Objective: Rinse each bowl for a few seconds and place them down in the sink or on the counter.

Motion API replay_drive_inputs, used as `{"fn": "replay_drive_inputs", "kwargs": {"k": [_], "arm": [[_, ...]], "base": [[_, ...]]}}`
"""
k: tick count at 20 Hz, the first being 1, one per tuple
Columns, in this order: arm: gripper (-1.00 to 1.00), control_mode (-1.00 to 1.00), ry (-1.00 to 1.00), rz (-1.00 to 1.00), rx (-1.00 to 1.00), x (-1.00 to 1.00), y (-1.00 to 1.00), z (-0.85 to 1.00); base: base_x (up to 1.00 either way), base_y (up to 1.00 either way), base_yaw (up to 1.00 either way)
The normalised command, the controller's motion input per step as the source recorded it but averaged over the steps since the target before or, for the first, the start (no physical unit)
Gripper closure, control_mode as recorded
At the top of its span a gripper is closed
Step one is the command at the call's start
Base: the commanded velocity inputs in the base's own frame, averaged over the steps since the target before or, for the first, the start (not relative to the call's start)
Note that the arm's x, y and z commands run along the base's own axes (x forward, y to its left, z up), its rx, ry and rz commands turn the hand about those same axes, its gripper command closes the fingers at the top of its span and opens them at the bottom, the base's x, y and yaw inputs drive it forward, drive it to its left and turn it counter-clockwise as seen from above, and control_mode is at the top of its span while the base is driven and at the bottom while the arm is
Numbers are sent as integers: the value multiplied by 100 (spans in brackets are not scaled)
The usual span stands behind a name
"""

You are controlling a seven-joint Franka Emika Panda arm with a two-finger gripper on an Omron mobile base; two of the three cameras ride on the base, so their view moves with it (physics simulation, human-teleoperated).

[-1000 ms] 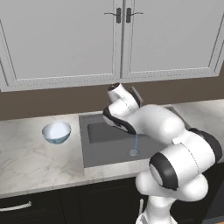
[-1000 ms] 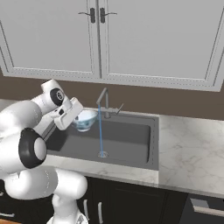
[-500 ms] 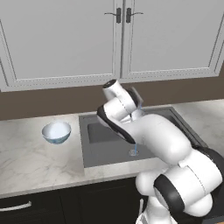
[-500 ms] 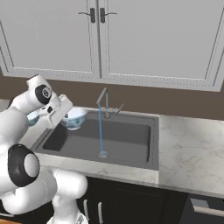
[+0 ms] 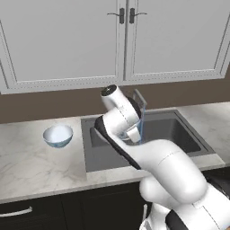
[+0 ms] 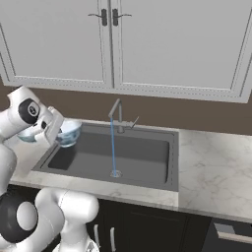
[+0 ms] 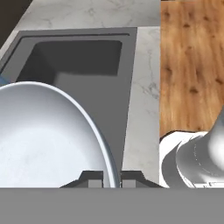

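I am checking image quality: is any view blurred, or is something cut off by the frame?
All three views are sharp, evenly lit, with soft shadows. In the hand view the held bowl is cropped at the left edge, its rim between the claw tips. In the right base view the water stream is clear.

Glossy bowl (image 7: 43, 135), matt dark sink (image 7: 83, 78), marble-patterned counter (image 7: 146, 87).

Glossy white rounded arm (image 5: 166, 166), dark joint bands, small dark fingers (image 7: 94, 178)

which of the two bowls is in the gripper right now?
The bowl over the sink's left end: the gripper is clamped on its rim. The other bowl sits free on the counter.
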Motion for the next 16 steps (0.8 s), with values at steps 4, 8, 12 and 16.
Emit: {"fn": "replay_drive_inputs", "kwargs": {"k": [4, 8, 12, 16], "arm": [[100, -100, 0, 31, -7, -30, 39, 26], [100, -100, 0, 30, -5, -24, 43, 24], [100, -100, 1, 31, -1, -22, 44, 19], [100, -100, 5, 30, 0, -18, 47, 13]], "base": [[0, 0, 0], [0, 0, 0], [0, 0, 0], [0, 0, 0]]}}
